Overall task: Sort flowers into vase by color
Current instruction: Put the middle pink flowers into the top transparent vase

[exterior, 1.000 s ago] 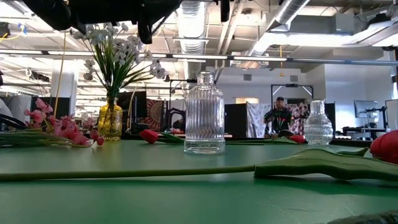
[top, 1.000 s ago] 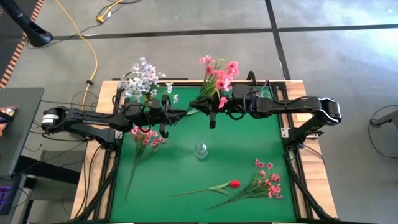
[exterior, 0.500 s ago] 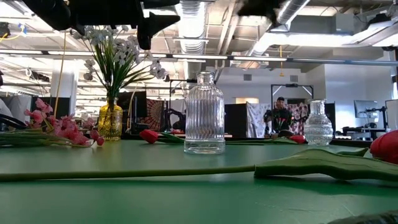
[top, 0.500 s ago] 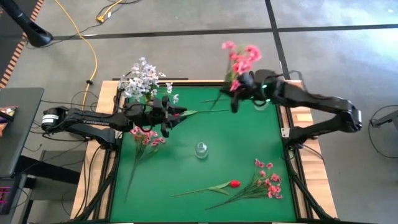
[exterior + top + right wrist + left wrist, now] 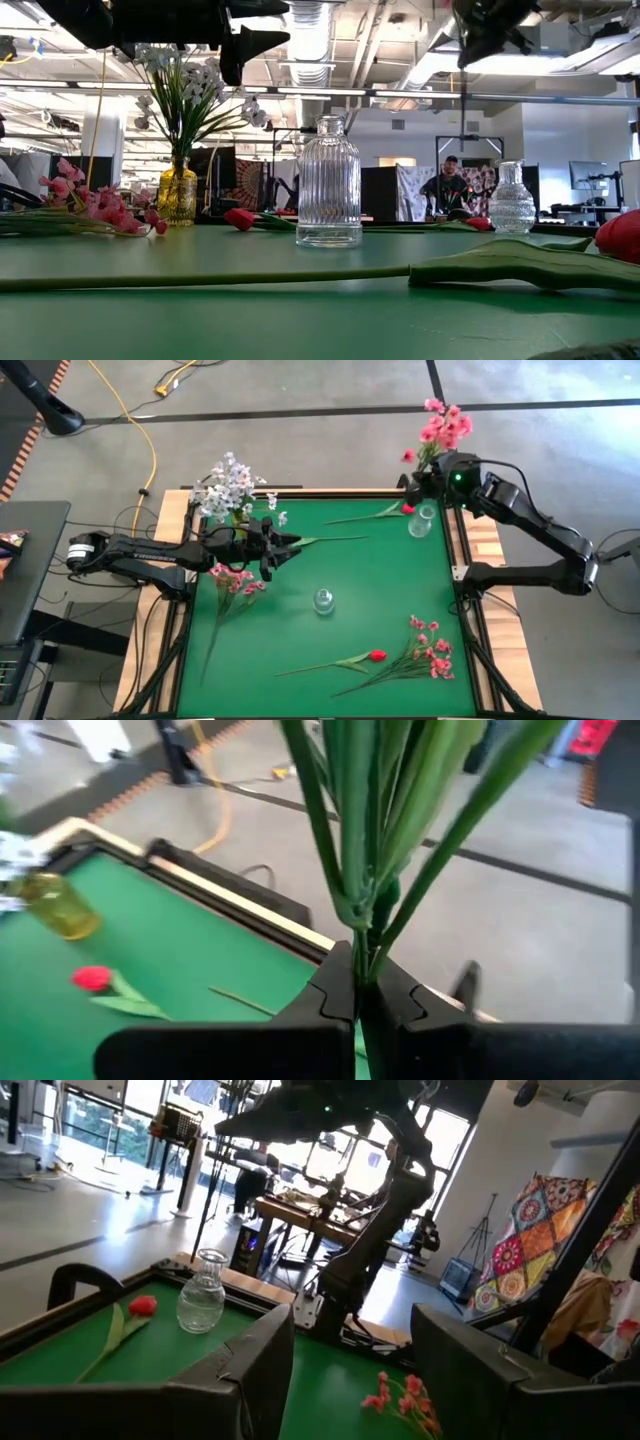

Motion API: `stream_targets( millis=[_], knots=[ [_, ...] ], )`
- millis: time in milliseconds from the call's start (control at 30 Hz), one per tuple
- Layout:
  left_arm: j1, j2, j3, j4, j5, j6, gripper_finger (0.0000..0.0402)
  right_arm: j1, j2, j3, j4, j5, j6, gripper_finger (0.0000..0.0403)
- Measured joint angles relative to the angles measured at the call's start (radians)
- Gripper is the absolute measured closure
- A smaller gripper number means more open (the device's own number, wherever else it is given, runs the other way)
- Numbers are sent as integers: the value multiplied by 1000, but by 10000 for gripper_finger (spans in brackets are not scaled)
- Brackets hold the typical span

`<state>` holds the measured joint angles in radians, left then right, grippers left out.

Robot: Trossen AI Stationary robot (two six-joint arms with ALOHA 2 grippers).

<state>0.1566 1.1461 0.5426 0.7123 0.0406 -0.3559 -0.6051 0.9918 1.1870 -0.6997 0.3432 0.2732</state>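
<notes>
Above the tabletop's far right corner, the right hand (image 5: pixel 436 468) is clenched on the green stems of a pink spray (image 5: pixel 443 426) — blooms lifted clear beyond the tabletop's (image 5: pixel 300 590) far edge. Just beneath it stands a clear vase (image 5: pixel 420 522) with a red bud (image 5: pixel 408 509) lying beside it. Left hand (image 5: pixel 283 546) hovers near the far left, fingers parted, grasping nothing — close to a thin green stem (image 5: pixel 330 540) on the felt. Behind it, whitish-lavender flowers (image 5: pixel 228 487) stand in a yellow vase (image 5: pixel 177 195). Another pink spray (image 5: pixel 235 578) lies just nearside of the left hand. A ribbed clear bottle (image 5: pixel 323 600) stands mid-tabletop. Near the front right lie a second red bud (image 5: pixel 376 656) and a third pink spray (image 5: pixel 430 650).
</notes>
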Motion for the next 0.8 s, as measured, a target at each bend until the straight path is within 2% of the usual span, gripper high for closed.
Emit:
stream_targets(
  millis=[233,333,433,800],
  knots=[
    [0,0,0,-18,0,-7,212,-93,3,0,-74,2,15,374],
    [0,0,0,-29,0,-8,212,-113,-6,0,-96,36,17,376],
    [0,0,0,-28,0,-8,212,-118,-30,0,-107,87,18,376],
    [0,0,0,-28,-2,-2,212,-118,-96,1,-210,90,67,373]
  ],
)
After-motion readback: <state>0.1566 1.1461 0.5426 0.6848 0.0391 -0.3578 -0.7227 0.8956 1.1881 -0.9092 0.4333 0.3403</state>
